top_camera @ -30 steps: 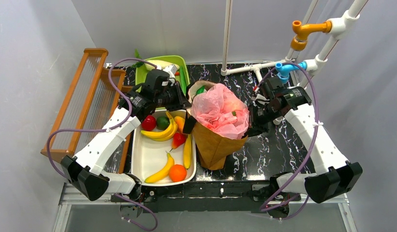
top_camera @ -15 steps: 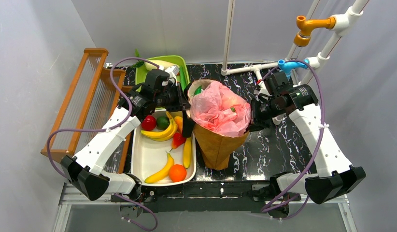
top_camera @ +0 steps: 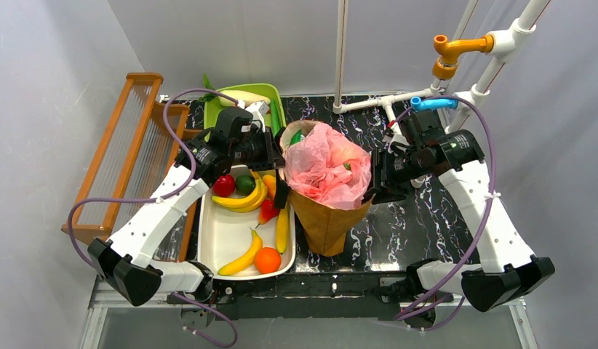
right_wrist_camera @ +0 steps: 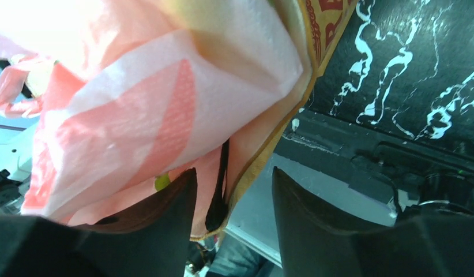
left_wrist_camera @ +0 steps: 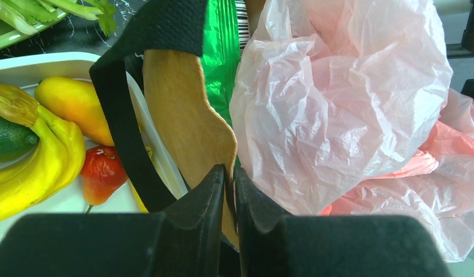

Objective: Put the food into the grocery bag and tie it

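Observation:
The pink grocery bag (top_camera: 329, 167) sits crumpled inside the upright brown paper bag (top_camera: 325, 222). Food lies in the white tray (top_camera: 223, 233) to its left: bananas (top_camera: 241, 202), a red piece (top_camera: 223, 185), a green piece (top_camera: 245, 184) and an orange (top_camera: 268, 259). My left gripper (left_wrist_camera: 230, 173) is at the paper bag's left rim (left_wrist_camera: 183, 115), shut on that brown edge, with the pink plastic (left_wrist_camera: 338, 98) just right of it. My right gripper (right_wrist_camera: 233, 171) is open at the right rim. The brown edge (right_wrist_camera: 315, 34) and pink film (right_wrist_camera: 136, 115) hang loose between its fingers.
A green tray (top_camera: 263, 91) with long vegetables stands behind the white tray. A wooden rack (top_camera: 129, 145) lines the left side. A white pipe frame (top_camera: 383, 102) rises at the back right. A green crisp packet (left_wrist_camera: 220, 46) sticks up inside the paper bag.
My right gripper has opened and let go of the bag's right rim. My left jaws have eased slightly on the left rim. The bags have shifted a little.

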Robot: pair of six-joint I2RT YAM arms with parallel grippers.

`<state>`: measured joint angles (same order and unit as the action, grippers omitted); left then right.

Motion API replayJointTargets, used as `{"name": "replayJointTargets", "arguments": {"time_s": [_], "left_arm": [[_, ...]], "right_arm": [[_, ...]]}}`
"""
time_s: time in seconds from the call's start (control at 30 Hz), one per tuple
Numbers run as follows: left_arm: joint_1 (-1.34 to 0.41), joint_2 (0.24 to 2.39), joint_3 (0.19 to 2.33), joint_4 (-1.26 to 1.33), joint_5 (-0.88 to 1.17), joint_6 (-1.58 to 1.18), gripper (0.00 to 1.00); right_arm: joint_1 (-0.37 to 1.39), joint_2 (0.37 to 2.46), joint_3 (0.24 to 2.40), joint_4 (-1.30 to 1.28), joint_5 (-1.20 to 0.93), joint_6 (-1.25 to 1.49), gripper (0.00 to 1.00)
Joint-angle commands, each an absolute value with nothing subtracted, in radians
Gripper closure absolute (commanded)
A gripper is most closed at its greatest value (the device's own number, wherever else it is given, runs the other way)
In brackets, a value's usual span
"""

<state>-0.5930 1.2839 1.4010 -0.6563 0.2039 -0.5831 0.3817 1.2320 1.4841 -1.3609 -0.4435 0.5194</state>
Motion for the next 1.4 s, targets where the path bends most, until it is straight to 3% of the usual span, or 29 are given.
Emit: {"name": "replayJointTargets", "arguments": {"time_s": [0.0,0.17,0.33,0.5,0.8,1.37], "left_arm": [[-0.601,1.228,1.396,-0.683,0.204,-0.560,0.82],[-0.601,1.220,1.400,-0.678,0.195,-0.551,0.64],[-0.601,1.211,1.404,-0.671,0.188,-0.550,0.47],[-0.601,1.200,1.407,-0.664,0.183,-0.552,0.36],[-0.601,1.169,1.416,-0.666,0.154,-0.541,0.27],[-0.601,1.167,1.435,-0.651,0.107,-0.530,0.15]], "right_arm": [[0.384,1.181,1.564,-1.368,-0.427,0.513,0.35],[0.383,1.199,1.621,-1.364,-0.424,0.493,0.26],[0.383,1.252,1.720,-1.373,-0.402,0.473,0.24],[0.383,1.332,1.875,-1.392,-0.396,0.452,0.23],[0.383,1.386,2.018,-1.405,-0.436,0.444,0.23],[0.395,1.202,1.716,-1.191,-0.731,0.471,0.21]]}}
